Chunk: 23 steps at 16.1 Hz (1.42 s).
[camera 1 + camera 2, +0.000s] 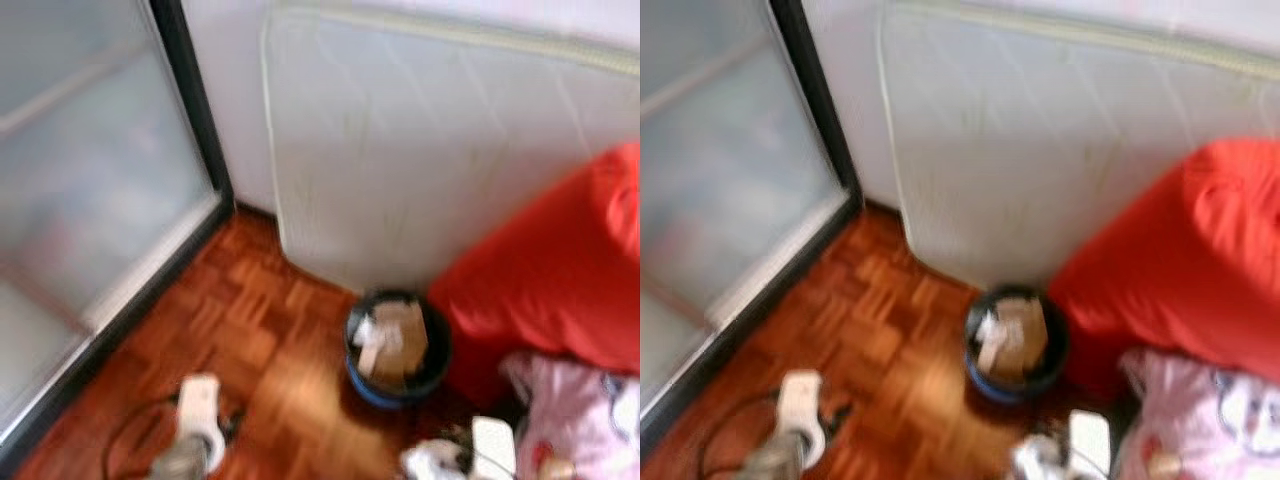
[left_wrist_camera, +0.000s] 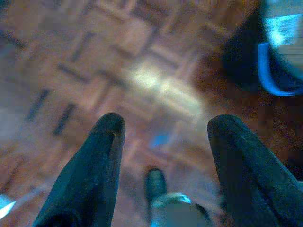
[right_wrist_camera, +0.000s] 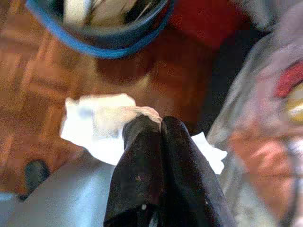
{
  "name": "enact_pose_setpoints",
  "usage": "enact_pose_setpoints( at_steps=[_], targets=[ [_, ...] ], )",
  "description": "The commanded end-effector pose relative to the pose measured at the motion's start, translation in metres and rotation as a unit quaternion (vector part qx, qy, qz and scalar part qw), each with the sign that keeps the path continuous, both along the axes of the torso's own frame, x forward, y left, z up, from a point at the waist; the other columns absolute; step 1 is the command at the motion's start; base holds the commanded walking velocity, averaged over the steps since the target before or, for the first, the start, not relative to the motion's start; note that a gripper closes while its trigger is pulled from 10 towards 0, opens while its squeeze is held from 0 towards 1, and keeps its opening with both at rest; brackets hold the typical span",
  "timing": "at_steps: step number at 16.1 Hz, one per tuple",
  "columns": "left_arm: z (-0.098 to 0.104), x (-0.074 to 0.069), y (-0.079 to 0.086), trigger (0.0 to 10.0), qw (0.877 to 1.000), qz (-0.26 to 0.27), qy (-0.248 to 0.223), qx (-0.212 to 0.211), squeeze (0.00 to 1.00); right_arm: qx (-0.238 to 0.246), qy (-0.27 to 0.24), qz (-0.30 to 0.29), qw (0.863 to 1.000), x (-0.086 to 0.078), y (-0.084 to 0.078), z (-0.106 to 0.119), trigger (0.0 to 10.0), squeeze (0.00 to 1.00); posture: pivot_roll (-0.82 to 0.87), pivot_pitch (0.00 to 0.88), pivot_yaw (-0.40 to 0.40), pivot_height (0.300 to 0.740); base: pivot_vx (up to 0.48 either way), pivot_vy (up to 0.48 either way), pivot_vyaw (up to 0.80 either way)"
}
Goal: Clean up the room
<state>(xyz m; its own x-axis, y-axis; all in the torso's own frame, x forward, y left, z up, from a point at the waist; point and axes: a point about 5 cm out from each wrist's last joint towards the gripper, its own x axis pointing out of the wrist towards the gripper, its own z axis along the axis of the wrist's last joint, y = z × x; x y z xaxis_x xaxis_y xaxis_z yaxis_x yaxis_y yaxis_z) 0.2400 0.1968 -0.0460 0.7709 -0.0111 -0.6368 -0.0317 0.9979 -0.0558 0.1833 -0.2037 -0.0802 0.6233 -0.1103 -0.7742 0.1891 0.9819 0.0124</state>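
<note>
Here the left gripper [image 2: 163,130] hangs with its fingers spread wide and nothing between them, above the parquet floor [image 1: 250,350]. The right gripper [image 3: 149,125] has its fingers pinched together on a crumpled white tissue [image 3: 97,123], which sits at the fingertips, near the bin [image 1: 397,345] but short of its blue rim. The bin stands on the floor against a white mattress [image 1: 400,150] and holds cardboard and paper scraps. A frosted glass door [image 1: 90,180] closes the left side; a red cushion [image 1: 560,270] lies right.
</note>
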Motion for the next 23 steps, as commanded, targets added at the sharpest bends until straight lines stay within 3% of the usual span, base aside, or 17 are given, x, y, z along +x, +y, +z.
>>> enact_pose_setpoints(
  at_steps=[1, 9, 15, 20, 23],
  targets=[
    [-0.0042, -0.0082, 0.0100, 10.0, 1.000, 0.006, 0.016, 0.012, 0.00, 0.014, 0.019, -0.004, 1.000, -0.0091, 0.0070, -0.0059, 10.0, 0.00, 0.00, 0.190, -0.032, 0.740, 0.296, 0.000, -0.79],
    [-0.0053, -0.0096, 0.0087, 10.0, 1.000, 0.003, 0.017, 0.011, 0.00, 0.008, 0.010, -0.001, 1.000, -0.0072, 0.0067, -0.0046, 10.0, 0.00, 0.00, 0.196, -0.037, 0.740, 0.290, 0.000, -0.10],
    [-0.0054, -0.0094, 0.0075, 10.0, 1.000, 0.001, 0.017, 0.008, 0.00, 0.011, 0.008, -0.003, 1.000, -0.0044, 0.0068, -0.0034, 10.0, 0.00, 0.00, 0.190, -0.034, 0.740, 0.000, 0.000, 0.00],
    [-0.0057, -0.0097, 0.0074, 10.0, 1.000, 0.003, 0.019, 0.009, 0.00, 0.014, 0.014, 0.001, 1.000, -0.0044, 0.0081, -0.0039, 10.0, 0.00, 0.00, 0.188, -0.037, 0.740, 0.051, 0.000, -0.79],
    [-0.0058, -0.0099, 0.0078, 10.0, 1.000, 0.004, 0.019, 0.010, 0.00, 0.012, 0.007, 0.002, 1.000, -0.0026, 0.0083, -0.0028, 10.0, 0.00, 0.00, 0.189, -0.038, 0.740, 0.269, 0.000, -0.15]
  ],
)
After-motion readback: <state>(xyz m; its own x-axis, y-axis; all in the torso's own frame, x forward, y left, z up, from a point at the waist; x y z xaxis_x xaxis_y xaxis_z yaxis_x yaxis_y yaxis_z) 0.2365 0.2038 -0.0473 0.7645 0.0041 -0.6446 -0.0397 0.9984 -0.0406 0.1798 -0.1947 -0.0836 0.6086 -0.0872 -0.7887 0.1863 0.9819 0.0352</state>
